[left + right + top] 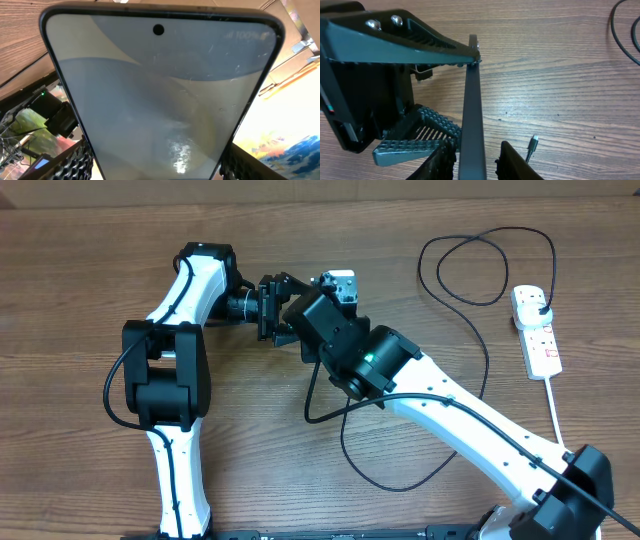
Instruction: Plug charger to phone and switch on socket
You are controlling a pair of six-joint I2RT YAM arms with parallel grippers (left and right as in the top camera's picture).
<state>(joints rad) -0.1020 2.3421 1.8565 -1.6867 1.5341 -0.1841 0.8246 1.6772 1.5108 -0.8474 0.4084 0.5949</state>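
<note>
Above the table [80, 240], the phone [160, 100] is pinched by the left gripper [157, 167]; it is flanked by the right gripper [475, 162]. Contact there cannot be told.

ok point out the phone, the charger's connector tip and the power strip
phone [160, 100], left wrist view, middle of its screen
charger's connector tip [534, 141], right wrist view, the small end lying on the table
power strip [540, 340], overhead view, middle of its white body
</note>
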